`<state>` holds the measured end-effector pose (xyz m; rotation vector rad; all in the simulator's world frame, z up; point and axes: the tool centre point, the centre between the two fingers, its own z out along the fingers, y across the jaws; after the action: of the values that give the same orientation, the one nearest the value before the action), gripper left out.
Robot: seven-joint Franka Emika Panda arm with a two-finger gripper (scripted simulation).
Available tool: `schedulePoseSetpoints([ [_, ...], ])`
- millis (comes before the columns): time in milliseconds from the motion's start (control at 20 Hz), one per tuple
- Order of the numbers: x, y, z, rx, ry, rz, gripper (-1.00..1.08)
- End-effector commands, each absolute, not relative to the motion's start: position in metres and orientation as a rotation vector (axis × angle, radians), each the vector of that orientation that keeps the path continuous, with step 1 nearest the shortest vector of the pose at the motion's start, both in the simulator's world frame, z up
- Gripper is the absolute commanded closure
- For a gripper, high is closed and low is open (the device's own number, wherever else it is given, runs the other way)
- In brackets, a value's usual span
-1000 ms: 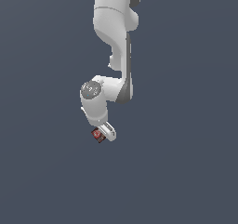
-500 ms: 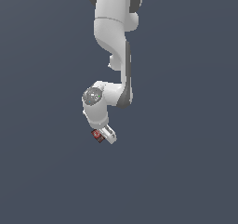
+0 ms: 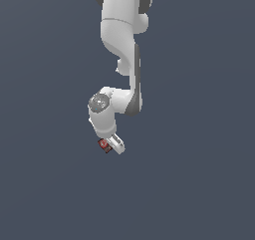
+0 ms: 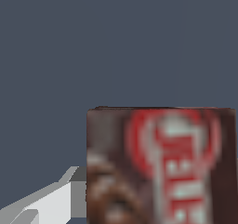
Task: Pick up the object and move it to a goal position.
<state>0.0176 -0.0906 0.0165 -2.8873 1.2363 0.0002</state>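
I've got the object (image 3: pixel 104 145) sitting right at the tip of the end effector (image 3: pixel 110 145), tucked between the fingers and poking out towards the exterior view's left; wrist view confirms it, box (image 4: pixel 160 165) filling the frame beside one pale finger (image 4: pixel 44 204); I read that as clenched on it; no goal marker visible, so I can't call the direction.

Even, flat simulator light; dim slate-grey background, no cast shadows on it. Arm (image 3: pixel 119 60) brightly lit, soft shading darkening its exterior-view right edges, no glare. Exterior view coarse, edges slightly soft. Wrist view: box (image 4: pixel 160 165) fills the near field, heavily blurred and pixelated, lettering smeared. No visible edge distortion.
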Motion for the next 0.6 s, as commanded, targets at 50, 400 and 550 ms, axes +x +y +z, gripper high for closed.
schedulePoseSetpoints([
  [50, 0.017, -0.091, 0.018, -2.887, 1.236, 0.0, 1.08],
  [400, 0.008, -0.09, 0.036, -2.887, 1.236, 0.001, 1.08],
  [550, 0.001, -0.089, 0.05, -2.887, 1.236, 0.001, 1.08],
])
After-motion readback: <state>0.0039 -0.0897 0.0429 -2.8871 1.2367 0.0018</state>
